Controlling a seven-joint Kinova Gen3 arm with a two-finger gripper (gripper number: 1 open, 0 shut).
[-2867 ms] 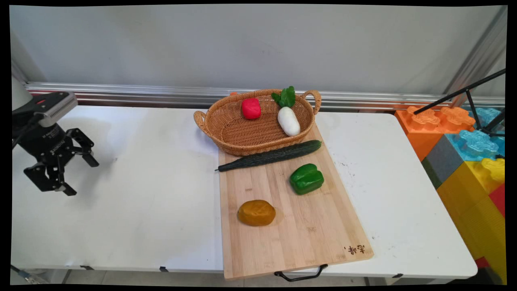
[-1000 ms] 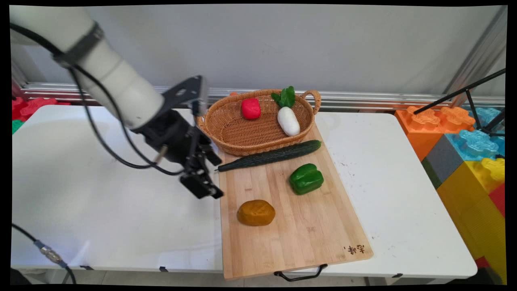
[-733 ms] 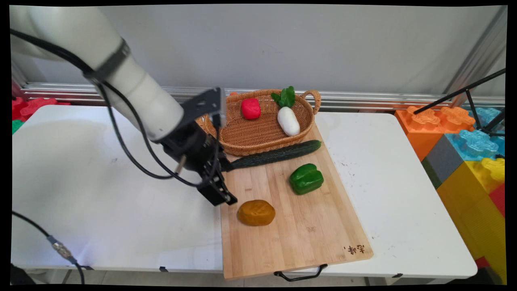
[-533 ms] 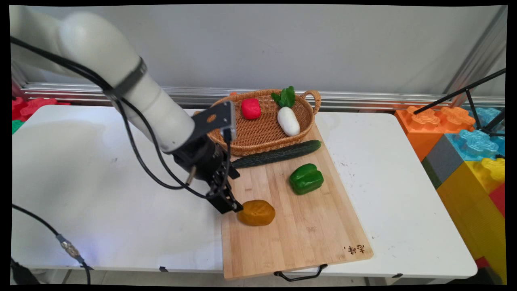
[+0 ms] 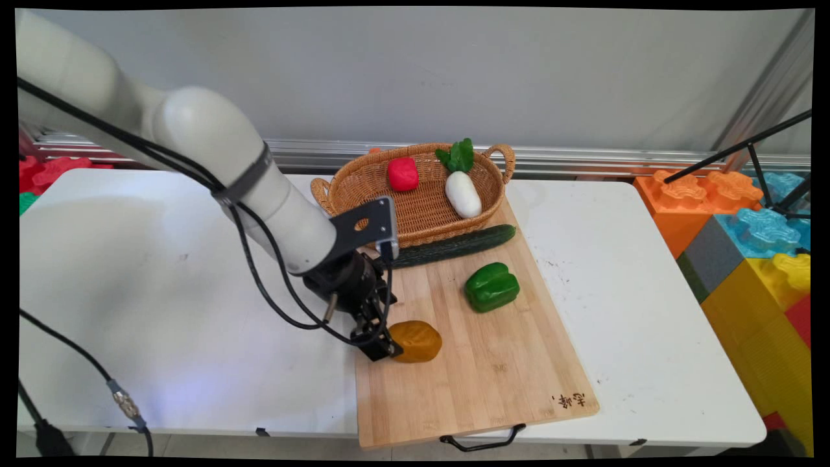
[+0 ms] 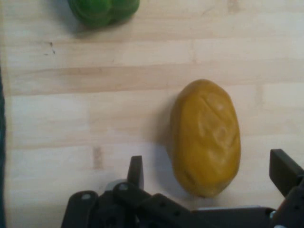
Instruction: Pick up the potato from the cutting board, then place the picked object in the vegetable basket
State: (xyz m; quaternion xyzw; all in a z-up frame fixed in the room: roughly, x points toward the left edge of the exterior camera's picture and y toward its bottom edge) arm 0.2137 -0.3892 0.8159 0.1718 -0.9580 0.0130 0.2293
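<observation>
My gripper hangs low over the left part of a wooden cutting board, right at the left end of a yellow-brown potato. In the hand view the gripper is open: the potato lies lengthwise on the board, its near end between the two fingers, about midway. The fingers do not touch it.
A green pepper and a long cucumber lie farther back on the board. Behind them a wicker basket holds a red vegetable and a white radish. Big coloured blocks stand at the right.
The arm has swung from the table's left side across to the board and come down. The open gripper now stands at the potato's left end. Nothing on the board has moved.
</observation>
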